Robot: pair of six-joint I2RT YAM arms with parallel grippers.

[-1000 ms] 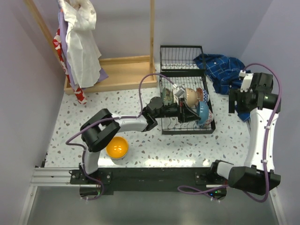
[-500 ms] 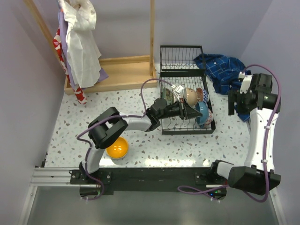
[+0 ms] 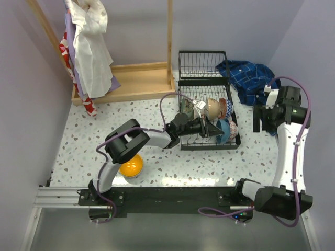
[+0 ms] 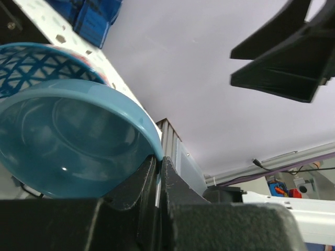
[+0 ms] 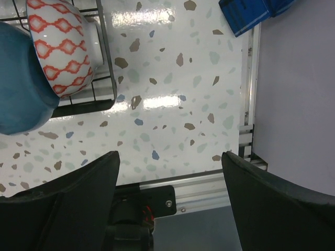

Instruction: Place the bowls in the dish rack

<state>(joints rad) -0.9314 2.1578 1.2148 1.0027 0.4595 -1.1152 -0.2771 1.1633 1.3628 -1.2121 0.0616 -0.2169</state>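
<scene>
Status, big to small: the dish rack sits mid-desk, with its end panel at the far end. At least four bowls stand on edge in it. There's a greenish bowl on the left, a beige bowl and a red-patterned bowl to its right, and the teal bowl at the near right corner.

The teal bowl is inside the rack but not let go. The left end effector is clamped on its rim; the left wrist view shows the fingers pinched together with the lip between them. The right end effector hangs right of the rack, fingers apart and holding nothing.

Left to do: release the teal bowl, then fetch the yellow bowl. It sits upright on the desk near the left arm's base, well apart from the rack.

Hard to make out:
- The left wrist view shows a blue lattice bowl behind the teal one. It may be the inside of the red-patterned bowl.
- The arm hides whether the teal bowl is seated between prongs or only leaning.
- I can't see whether anything lies under the blue cloth.
</scene>
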